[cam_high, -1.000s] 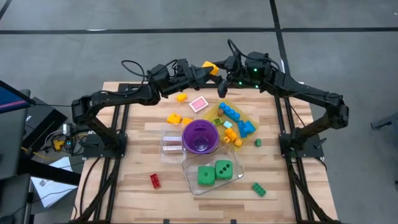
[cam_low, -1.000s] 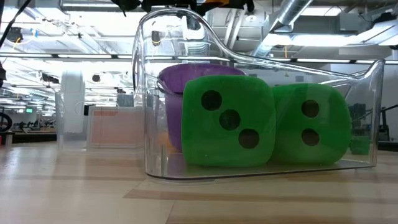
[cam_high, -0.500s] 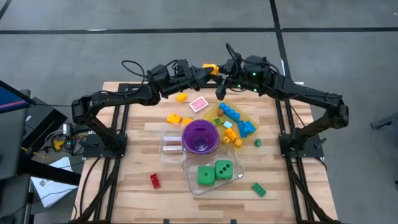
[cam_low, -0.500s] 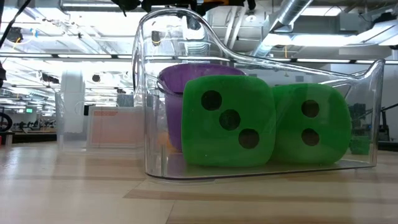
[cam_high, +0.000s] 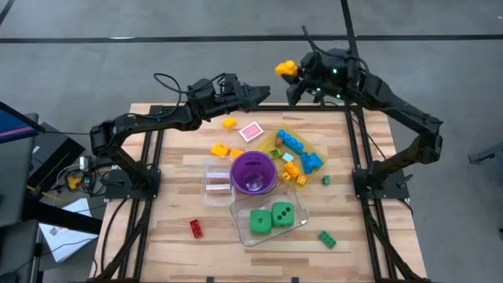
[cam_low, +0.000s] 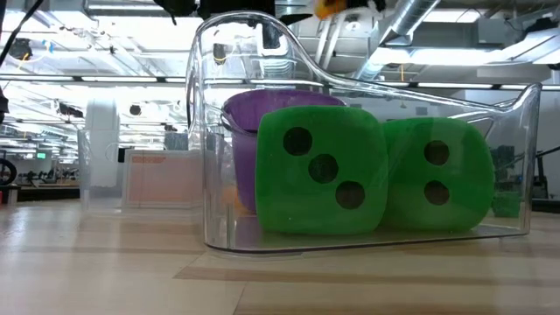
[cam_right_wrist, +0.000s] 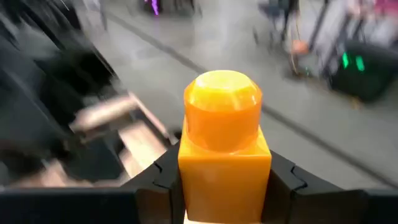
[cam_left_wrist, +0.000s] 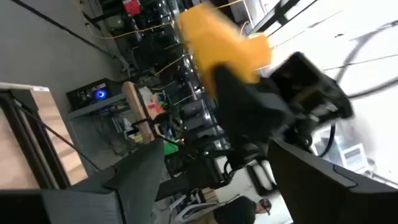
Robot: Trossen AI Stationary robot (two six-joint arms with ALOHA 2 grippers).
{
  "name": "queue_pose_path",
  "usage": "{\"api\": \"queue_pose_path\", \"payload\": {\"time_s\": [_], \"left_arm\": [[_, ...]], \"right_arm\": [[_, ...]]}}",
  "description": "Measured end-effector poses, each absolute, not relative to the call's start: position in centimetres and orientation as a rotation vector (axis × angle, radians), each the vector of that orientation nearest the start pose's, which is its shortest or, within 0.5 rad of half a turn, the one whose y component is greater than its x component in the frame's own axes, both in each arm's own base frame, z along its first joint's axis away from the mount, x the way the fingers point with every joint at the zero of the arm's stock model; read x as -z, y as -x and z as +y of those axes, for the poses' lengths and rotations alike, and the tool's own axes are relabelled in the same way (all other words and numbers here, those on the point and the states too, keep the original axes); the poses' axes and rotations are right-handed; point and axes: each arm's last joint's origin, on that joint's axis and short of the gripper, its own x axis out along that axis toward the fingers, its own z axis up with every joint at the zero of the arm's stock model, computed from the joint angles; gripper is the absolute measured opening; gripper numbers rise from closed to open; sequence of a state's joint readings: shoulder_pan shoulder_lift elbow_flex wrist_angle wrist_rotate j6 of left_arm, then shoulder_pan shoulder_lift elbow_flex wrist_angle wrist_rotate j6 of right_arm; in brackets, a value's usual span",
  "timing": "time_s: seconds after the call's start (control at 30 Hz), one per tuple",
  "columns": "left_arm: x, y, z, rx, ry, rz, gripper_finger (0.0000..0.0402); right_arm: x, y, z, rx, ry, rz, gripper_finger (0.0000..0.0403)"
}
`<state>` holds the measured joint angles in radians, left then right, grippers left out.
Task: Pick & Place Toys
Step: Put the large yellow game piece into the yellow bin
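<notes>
The right gripper [cam_high: 288, 72] was observed beyond the far edge of the table [cam_high: 173, 244], raised above the floor, its fingers closed on an orange brick [cam_right_wrist: 224, 149]. The left gripper [cam_high: 263, 92] was held over the far edge with its fingers apart and nothing between them. Two green dice [cam_high: 270, 218] were seen inside a clear tub [cam_high: 245, 234] toward the near edge, just beside a purple cup [cam_high: 253, 173] at the table's middle. Blue, yellow and orange bricks [cam_high: 297, 153] were noted in a yellow tray [cam_high: 268, 146]. A red brick [cam_high: 196, 228] was recorded near the near-left corner.
</notes>
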<state>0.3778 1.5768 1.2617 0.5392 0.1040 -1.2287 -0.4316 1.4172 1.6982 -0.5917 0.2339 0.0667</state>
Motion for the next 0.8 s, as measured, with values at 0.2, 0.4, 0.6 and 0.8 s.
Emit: {"api": "queue_pose_path", "payload": {"time_s": [0.2,0.4,0.6,0.8], "left_arm": [[-37.4,-33.3,14.8,-0.123,1.092,-0.365,0.0279],[-37.9,-31.8,16.5,-0.145,1.036,-0.367,0.0271],[-38.1,-30.7,17.6,-0.192,0.984,-0.344,0.0263],[-38.3,-29.7,18.4,-0.218,0.944,-0.319,0.0257]], "right_arm": [[-42.9,-23.9,-13.4,0.651,-0.205,0.559,0.0125],[-39.0,-22.6,-12.0,0.580,-0.338,0.717,0.0124],[-35.3,-20.3,-9.0,0.460,-0.465,0.868,0.0124],[-32.7,-17.8,-5.4,0.238,-0.507,0.946,0.0124]]}}
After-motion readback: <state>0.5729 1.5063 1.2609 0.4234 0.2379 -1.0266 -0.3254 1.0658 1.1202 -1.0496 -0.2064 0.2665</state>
